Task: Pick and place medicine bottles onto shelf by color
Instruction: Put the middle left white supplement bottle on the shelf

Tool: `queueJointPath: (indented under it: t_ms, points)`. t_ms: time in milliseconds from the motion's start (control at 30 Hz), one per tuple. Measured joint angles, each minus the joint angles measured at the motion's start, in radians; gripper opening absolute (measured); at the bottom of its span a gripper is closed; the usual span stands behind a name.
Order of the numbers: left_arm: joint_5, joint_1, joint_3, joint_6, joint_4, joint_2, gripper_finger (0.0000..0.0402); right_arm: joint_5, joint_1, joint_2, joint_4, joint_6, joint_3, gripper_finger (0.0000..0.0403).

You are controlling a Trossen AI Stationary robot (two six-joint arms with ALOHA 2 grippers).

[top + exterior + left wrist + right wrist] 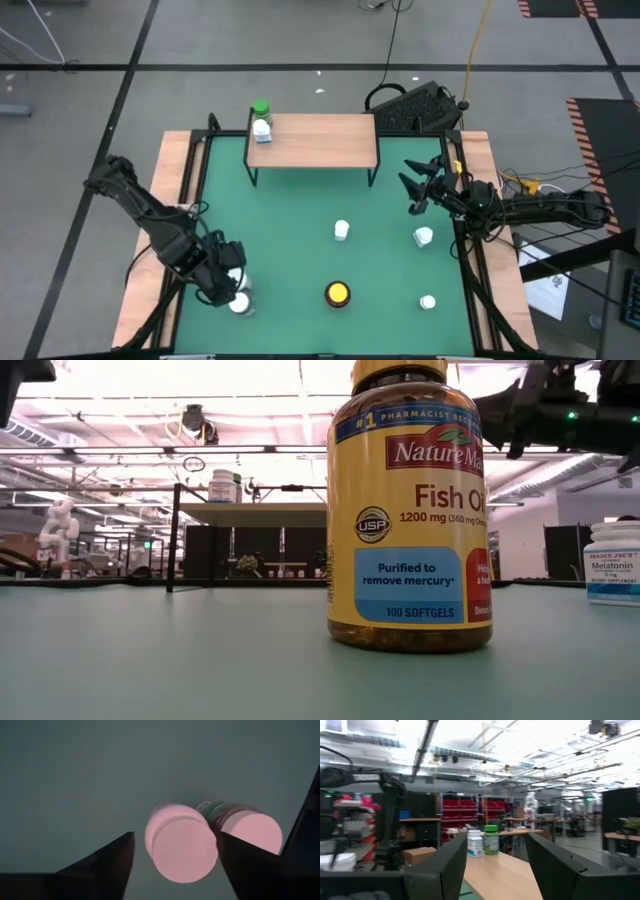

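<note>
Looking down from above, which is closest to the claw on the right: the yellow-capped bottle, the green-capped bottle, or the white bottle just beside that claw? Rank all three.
Measured from the right gripper in the high view:
1. White bottle, on the mat just in front of it.
2. Yellow-capped bottle, near the table's front edge, centre.
3. Green-capped bottle, at the shelf's left end, across the table.

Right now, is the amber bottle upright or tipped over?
Upright. The amber bottle stands on its base on the table, label reading level, and from above its round yellow cap shows, ringed by the dark body.
</note>
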Motion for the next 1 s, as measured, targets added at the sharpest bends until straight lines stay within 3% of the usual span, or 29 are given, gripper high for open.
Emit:
queueJointPath:
  t_ms: [133, 267, 600, 1000]
  points:
    - [0.063, 0.0, 0.0, 0.014, 0.0, 0.023, 0.0341, -0.002, 0.0, 0.0, 0.0, 0.0, 0.0, 0.0199]
    - [0.104, -0.005, 0.0, 0.038, 0.0, 0.032, 0.0362, -0.002, 0.0, 0.0, 0.001, 0.0, 0.0, 0.0199]
    - [-0.007, -0.008, 0.0, 0.042, -0.004, 0.032, 0.0365, -0.002, 0.0, 0.0, -0.005, 0.003, 0.0, 0.0199]
    - [-0.008, -0.018, -0.031, 0.051, 0.007, 0.031, 0.0365, -0.002, 0.0, 0.0, -0.014, 0.003, 0.0, 0.0199]
